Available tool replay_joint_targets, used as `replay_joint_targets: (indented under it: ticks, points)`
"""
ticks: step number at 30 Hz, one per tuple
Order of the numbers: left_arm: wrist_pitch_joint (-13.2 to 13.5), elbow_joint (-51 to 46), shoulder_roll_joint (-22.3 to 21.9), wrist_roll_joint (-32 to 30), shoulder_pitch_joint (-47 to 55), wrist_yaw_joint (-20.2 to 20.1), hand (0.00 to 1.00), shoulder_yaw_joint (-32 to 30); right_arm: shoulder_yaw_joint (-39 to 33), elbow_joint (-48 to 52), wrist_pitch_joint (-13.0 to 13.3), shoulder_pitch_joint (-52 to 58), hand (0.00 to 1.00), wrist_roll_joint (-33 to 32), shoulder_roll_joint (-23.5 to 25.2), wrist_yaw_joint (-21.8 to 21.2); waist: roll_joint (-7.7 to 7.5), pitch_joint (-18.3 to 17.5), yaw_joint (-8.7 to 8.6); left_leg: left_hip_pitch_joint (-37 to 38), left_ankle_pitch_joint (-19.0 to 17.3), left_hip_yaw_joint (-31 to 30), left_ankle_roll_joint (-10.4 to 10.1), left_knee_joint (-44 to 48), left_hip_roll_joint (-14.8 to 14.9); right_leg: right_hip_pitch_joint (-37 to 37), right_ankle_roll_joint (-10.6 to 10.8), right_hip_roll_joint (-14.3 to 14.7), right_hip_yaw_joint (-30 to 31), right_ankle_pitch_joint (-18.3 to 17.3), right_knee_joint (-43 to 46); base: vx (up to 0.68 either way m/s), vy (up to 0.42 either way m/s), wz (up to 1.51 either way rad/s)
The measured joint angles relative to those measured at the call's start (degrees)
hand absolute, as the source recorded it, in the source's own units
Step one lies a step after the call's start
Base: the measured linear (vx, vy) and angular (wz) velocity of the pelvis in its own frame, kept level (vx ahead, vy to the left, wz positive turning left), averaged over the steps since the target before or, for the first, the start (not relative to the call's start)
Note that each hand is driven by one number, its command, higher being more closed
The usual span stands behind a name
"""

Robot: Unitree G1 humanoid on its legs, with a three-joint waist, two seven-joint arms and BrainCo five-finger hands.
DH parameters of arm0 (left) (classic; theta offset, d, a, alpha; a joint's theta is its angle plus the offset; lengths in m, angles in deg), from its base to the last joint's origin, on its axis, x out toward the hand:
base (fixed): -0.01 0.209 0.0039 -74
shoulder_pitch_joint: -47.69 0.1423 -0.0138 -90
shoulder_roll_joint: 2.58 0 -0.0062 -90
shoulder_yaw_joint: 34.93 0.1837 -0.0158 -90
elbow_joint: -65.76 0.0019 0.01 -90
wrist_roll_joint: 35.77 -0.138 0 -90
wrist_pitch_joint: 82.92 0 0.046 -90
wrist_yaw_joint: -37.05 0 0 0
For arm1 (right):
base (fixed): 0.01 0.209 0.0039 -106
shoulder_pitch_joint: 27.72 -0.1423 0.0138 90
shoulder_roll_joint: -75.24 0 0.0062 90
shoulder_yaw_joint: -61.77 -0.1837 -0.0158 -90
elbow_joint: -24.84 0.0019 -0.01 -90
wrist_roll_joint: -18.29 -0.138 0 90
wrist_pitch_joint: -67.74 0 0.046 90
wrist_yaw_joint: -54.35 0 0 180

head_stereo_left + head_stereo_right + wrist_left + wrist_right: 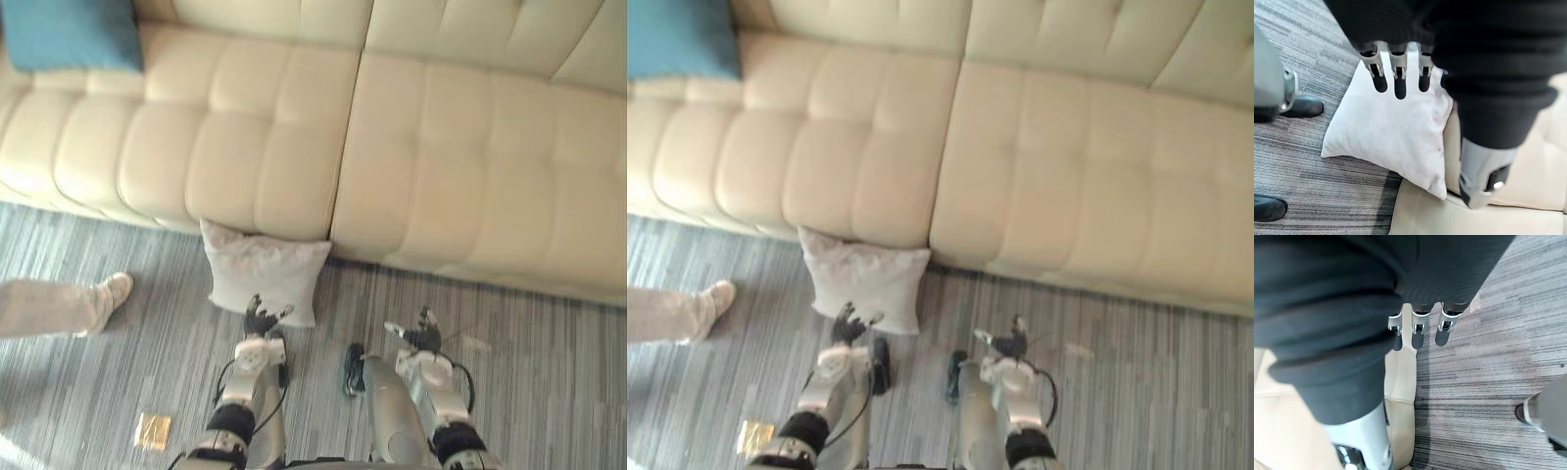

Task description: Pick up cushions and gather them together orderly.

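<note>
White cushion rests on the carpet against the sofa's near edge, so the left hand hangs beside it, fingers spread and empty, apparently readying a grasp; right hand likewise open

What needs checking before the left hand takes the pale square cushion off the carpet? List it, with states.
1. Left hand fingers open: ok.
2. Left hand at the near edge of the pale square fabric cushion: ok.
3. Contact with the cushion: cannot tell.
4. Right hand open, free over the striped grey carpet: ok.
5. Person's shoe apart from the cushion: ok.
6. Teal cushion lying on the cream tufted sofa, a likely gathering place: ok.
</note>
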Motion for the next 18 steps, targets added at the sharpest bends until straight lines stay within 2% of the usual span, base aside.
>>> replay_joint_targets:
  ticks: [2,8,12,18]
  points:
    - [-0.3,3.0,0.5,-1.9,3.0,-1.3,0.00,-0.6,-1.6,-5.0,-0.3,2.6,0.00,1.7,0.2,-1.3,0.04,-3.7,-0.13,4.3,2.5,0.3,-0.6,-6.0,-0.6,3.6,0.3,0.0,-0.8,1.2,-4.2,0.08,-0.023,0.09]
    - [-0.9,8.7,0.2,-4.5,6.0,-2.4,0.00,-2.4,-5.3,-12.3,-0.4,4.6,0.00,4.9,0.1,-3.0,0.62,-8.3,-0.32,13.0,6.1,1.2,-1.0,-16.1,-1.3,10.7,0.7,0.8,-1.0,3.5,-11.7,0.11,0.000,-0.03]
    - [-1.4,11.5,0.6,-5.8,6.8,-3.4,0.00,-2.9,-7.1,-16.7,-0.6,4.4,0.00,5.5,-0.2,-4.1,0.88,-8.9,-0.66,17.6,7.2,1.0,-1.0,-20.5,-1.6,15.7,1.4,1.4,-1.1,5.1,-16.6,0.10,0.021,-0.01]
    - [-1.4,13.1,1.5,-6.6,7.0,-4.2,0.00,-2.8,-8.5,-20.0,-0.6,2.9,0.00,5.5,-0.1,-4.5,1.03,-9.4,-1.49,19.7,7.5,0.0,-0.7,-21.4,-2.2,19.6,1.7,1.6,-1.5,6.6,-20.4,0.03,0.021,0.07]
